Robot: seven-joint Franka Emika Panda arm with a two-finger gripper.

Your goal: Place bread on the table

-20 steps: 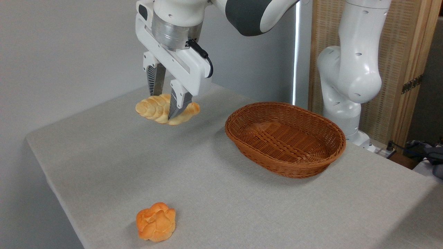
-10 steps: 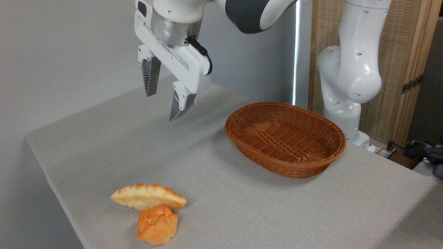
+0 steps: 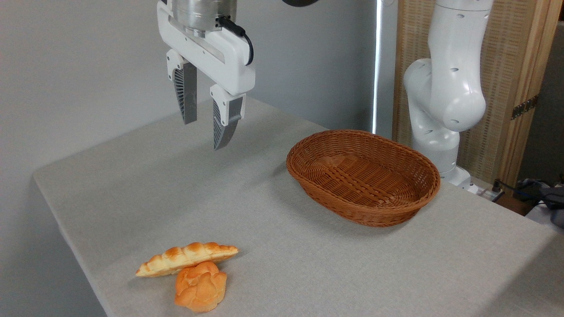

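Gripper: my gripper (image 3: 205, 134) hangs high above the far-left part of the table, fingers parted with a clear gap, nothing between them.
Braided loaf: the bread (image 3: 187, 258) lies on the table (image 3: 273, 246) near the front-left edge, well apart from my fingers, long axis running left to right, right end a little raised.
Contact: the loaf rests against the top of the round knotted bun (image 3: 200, 286); I cannot tell how much of its weight sits on the bun.
Wicker basket: (image 3: 363, 176) empty, to the right, clear of both breads.
Step in hand: release looks done; my judgement is the task is essentially complete.
Doing it well: retreat straight up and away, keeping the fingers spread and clear of the basket rim; no pass low over the loaf, which sits close to the edge.
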